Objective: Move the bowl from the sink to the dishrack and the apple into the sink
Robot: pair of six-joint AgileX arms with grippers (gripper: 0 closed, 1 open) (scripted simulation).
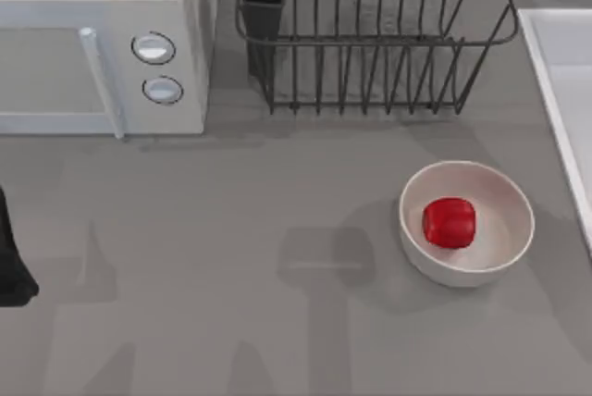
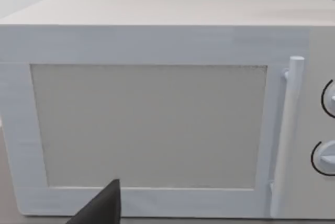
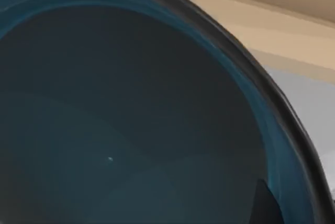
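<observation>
Sitting in the off-white bowl (image 1: pixel 499 257), the apple (image 1: pixel 450 222) lies between dishrack (image 1: pixel 370 44) and sink (image 1: pixel 564 91).

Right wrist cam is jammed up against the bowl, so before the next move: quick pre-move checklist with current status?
1. Blue bowl close to the right wrist camera: ok, its dark blue inside and rim sit right at the lens.
2. Right gripper's grasp on the bowl: cannot tell.
3. Dishrack ready to take the bowl: ok, nothing sits between its bars in the top view.
4. Apple located: ok, it lies inside the white bowl in front of the rack, not yet in the sink.
5. Left arm out of the way: ok, parked at the table's left edge, facing the microwave.
</observation>
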